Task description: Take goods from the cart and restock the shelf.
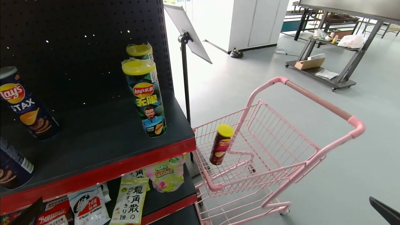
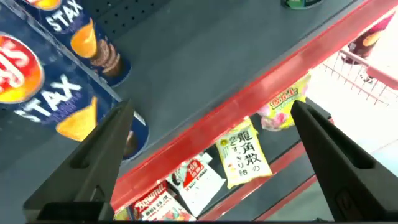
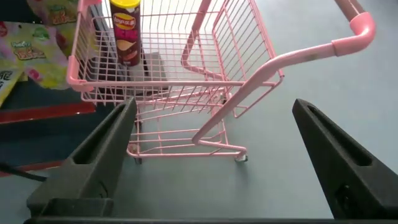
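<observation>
Maroon chip can (image 1: 221, 144) with a yellow lid is standing in the pink cart (image 1: 315, 97) beside the black shelf (image 1: 93, 140). Left tool (image 2: 212, 112) is hovering released before the shelf; right tool (image 3: 214, 106) is hanging released near the cart.

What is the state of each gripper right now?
Left gripper: open, holding nothing.
Right gripper: open, holding nothing.
</observation>
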Controlling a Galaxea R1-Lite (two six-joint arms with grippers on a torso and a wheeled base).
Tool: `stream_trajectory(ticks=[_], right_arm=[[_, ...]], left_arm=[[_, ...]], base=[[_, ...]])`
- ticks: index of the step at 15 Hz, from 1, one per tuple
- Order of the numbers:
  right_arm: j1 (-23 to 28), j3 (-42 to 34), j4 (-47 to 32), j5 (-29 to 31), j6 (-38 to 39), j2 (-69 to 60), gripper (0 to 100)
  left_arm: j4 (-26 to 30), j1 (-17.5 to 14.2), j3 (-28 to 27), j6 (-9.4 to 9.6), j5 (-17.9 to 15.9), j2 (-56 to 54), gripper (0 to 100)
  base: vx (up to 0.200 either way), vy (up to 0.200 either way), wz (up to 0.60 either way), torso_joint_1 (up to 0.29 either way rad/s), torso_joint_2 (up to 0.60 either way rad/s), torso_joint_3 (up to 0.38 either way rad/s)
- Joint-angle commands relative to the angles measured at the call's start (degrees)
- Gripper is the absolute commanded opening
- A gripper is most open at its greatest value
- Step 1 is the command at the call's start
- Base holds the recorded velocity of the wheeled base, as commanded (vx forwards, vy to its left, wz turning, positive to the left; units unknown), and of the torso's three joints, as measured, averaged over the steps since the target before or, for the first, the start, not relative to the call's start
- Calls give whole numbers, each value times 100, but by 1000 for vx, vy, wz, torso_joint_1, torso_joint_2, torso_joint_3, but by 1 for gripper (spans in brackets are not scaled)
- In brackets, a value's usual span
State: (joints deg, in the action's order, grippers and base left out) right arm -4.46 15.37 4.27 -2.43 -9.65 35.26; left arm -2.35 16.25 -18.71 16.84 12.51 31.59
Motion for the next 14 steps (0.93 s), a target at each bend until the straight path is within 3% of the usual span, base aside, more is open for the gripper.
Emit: stream_trajectory(ticks=[1, 7, 14], right_arm=[[-2, -8, 4, -4, -1, 8, 100], [-11, -201, 4, -4, -1, -1, 100], [-11, -316, 4, -12, -1, -10, 100]], left_arm=[[7, 1, 8, 4, -73, -170, 100], [226, 1, 105, 4, -126, -557, 100], [235, 1, 105, 4, -126, -531, 100]], base=[[0, 0, 0, -139, 349, 203], [0, 0, 0, -145, 398, 255], [0, 0, 0, -169, 534, 363]])
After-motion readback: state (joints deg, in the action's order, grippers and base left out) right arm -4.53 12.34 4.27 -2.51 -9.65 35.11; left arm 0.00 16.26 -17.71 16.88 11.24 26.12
